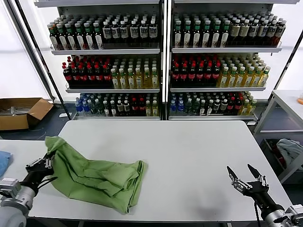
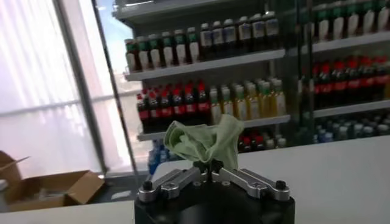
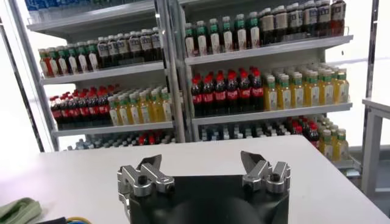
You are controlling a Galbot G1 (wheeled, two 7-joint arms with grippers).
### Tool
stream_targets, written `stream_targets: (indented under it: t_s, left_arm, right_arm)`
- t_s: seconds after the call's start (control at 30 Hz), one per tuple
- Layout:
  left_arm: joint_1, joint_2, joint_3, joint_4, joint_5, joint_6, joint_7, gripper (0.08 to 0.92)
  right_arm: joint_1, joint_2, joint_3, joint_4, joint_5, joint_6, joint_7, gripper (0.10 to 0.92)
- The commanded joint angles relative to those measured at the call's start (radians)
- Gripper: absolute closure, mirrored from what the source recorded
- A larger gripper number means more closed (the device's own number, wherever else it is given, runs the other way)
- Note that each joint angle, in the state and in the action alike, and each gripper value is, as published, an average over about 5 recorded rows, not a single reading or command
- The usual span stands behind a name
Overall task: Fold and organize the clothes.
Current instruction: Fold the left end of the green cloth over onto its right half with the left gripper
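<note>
A light green shirt (image 1: 102, 178) lies crumpled and partly folded on the left front of the white table (image 1: 189, 151). My left gripper (image 1: 47, 163) is shut on the shirt's left edge and holds that corner lifted; in the left wrist view the pinched green fabric (image 2: 204, 143) bunches above the closed fingertips (image 2: 207, 165). My right gripper (image 1: 242, 172) is open and empty above the table's front right; its spread fingers (image 3: 151, 163) show in the right wrist view. A bit of the shirt (image 3: 18, 210) shows at that view's edge.
Shelves of bottles (image 1: 163, 61) stand behind the table. A cardboard box (image 1: 21, 112) lies on the floor at the far left. A blue cloth (image 1: 4, 161) lies at the left edge. A side table (image 1: 286, 101) and bundled cloth (image 1: 289, 149) are on the right.
</note>
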Motion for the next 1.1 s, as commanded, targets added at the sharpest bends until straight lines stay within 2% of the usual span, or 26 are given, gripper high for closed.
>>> stream_targets:
  t_s: [0.03,0.33,0.63,0.77,0.87,1.1]
  left_arm:
    - [-0.027,-0.063,0.301,-0.148,0.019,0.011,-0.015,0.909]
    - [-0.035,-0.139,0.496,-0.05,0.138,0.003,0.004,0.909]
    - [-0.004,-0.154,0.602,0.009,0.218,-0.016,0.045,0.909]
    - [-0.012,-0.159,0.634,0.009,0.224,0.005,0.022,0.906]
    - [-0.025,-0.167,0.648,0.004,0.215,0.021,-0.027,0.861]
    - [-0.011,-0.172,0.649,-0.085,0.106,0.033,-0.084,0.663]
  right_arm:
    - [0.0,0.009,-0.011,0.004,-0.008,-0.001,0.001,0.203]
    - [-0.012,0.011,0.002,-0.003,-0.01,0.0,0.0,0.203]
    - [-0.003,0.014,-0.006,-0.017,-0.012,0.0,0.001,0.203]
    - [0.003,0.014,-0.014,-0.019,-0.014,-0.001,0.001,0.203]
    - [0.003,0.014,-0.019,-0.018,-0.016,-0.001,0.001,0.203]
    - [-0.005,0.017,-0.021,-0.01,-0.016,0.0,-0.002,0.203]
